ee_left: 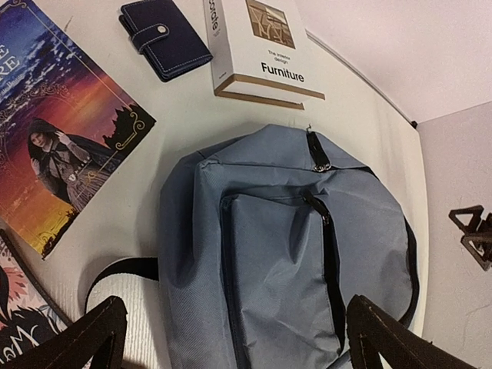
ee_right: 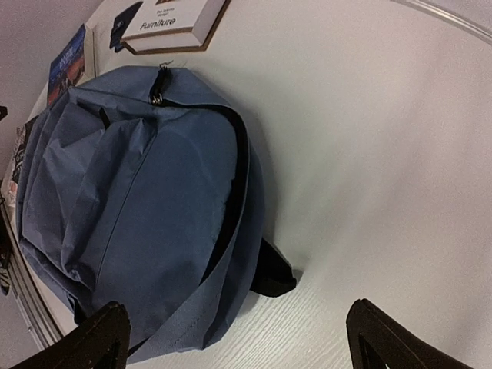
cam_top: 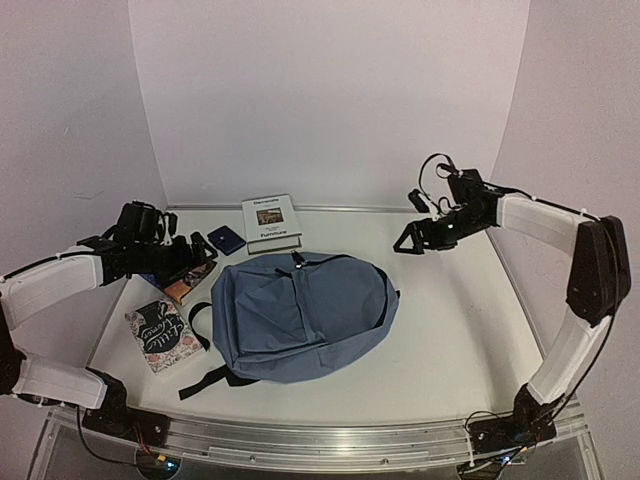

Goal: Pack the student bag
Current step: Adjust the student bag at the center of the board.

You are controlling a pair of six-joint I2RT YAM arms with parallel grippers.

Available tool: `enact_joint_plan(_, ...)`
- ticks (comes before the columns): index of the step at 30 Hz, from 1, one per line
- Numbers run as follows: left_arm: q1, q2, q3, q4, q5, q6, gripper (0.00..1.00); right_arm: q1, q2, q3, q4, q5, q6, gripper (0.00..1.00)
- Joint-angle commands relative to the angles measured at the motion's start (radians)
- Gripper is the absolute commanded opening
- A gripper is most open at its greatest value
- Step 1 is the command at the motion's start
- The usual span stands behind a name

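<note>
Centrally, the bag [cam_top: 300, 315] lies flat on the white surface [cam_top: 450, 330]: soft slate-blue fabric, black zippers. A boxy Furniture book [cam_top: 271, 220] and dark wallet [cam_top: 225, 239] lie beyond it, with a glossy novel [ee_left: 61, 131] and patterned book [cam_top: 160, 335] to its left. The left tool [cam_top: 198, 262] and right tool [cam_top: 412, 240] stand spread, gripping nothing.

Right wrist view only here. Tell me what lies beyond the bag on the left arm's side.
Observer: A dark floral-covered book lies flat at the near left, beside the student bag.
Operator: Report the left gripper.
Observer: The left gripper is open and empty, by the bag's left edge.
Operator: Check the front pocket.
Observer: Its black zipper looks closed, with the pull at the top end.
</note>
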Motion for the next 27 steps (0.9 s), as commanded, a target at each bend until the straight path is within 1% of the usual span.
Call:
enact_joint_plan(1,-0.005,0.013,-0.046,0.031,0.058,0.012,1.00,0.056,0.128,0.163,-0.013,0.045,-0.022,0.98)
enact_joint_plan(6,-0.043,0.035,-0.095,0.049,0.057,-0.012,1.00,0.095,0.273,0.281,-0.023,0.040,0.002,0.98)
enact_joint_plan(11,-0.070,0.050,-0.156,0.110,0.091,-0.038,1.00,0.111,0.405,0.381,-0.022,0.057,0.022,0.98)
enact_joint_plan(13,-0.084,0.066,-0.177,0.142,0.093,-0.062,0.99,0.111,0.450,0.407,-0.023,0.057,0.035,0.94)
enact_joint_plan(15,-0.095,0.100,-0.186,0.177,0.112,-0.077,0.96,0.112,0.478,0.416,-0.025,0.043,0.043,0.89)
enact_joint_plan(18,-0.128,0.170,-0.169,0.205,0.119,-0.077,0.88,0.112,0.483,0.393,-0.028,0.019,0.059,0.73)
enact_joint_plan(22,-0.186,0.254,-0.120,0.222,0.108,-0.068,0.70,0.111,0.408,0.256,-0.030,-0.037,0.060,0.47)
enact_joint_plan(23,-0.198,0.275,-0.107,0.226,0.103,-0.068,0.65,0.110,0.383,0.219,-0.030,-0.049,0.057,0.41)
enact_joint_plan(25,-0.216,0.312,-0.083,0.239,0.100,-0.071,0.53,0.107,0.328,0.125,-0.032,-0.071,0.048,0.35)
enact_joint_plan(27,-0.227,0.354,-0.063,0.275,0.121,-0.077,0.42,0.095,0.261,0.032,-0.034,-0.092,0.036,0.33)
